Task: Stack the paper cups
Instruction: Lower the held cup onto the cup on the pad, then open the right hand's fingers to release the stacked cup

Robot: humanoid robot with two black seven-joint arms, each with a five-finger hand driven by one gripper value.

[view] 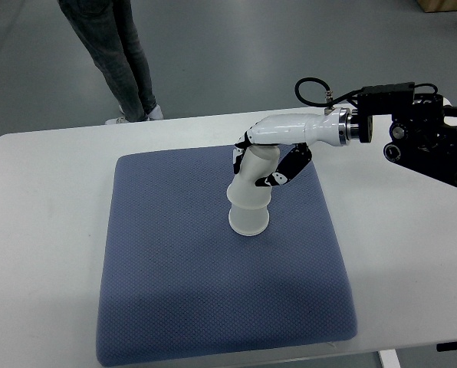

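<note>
Top view: the white right hand (268, 157), its arm entering from the right edge, wraps its fingers around the upper cup of a stack of white paper cups (250, 201). The stack stands upside down, mouth down, near the middle of the blue textured pad (175, 291) on the white counter (412, 276); its long axis looks tilted slightly toward the hand. Open pad lies on every side. A person's legs (117, 54) stand beyond the far edge. No left hand shows.

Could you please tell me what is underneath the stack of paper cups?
The paper cups, gripped by the right hand, stand on the blue mat, which covers the white table beneath.
</note>
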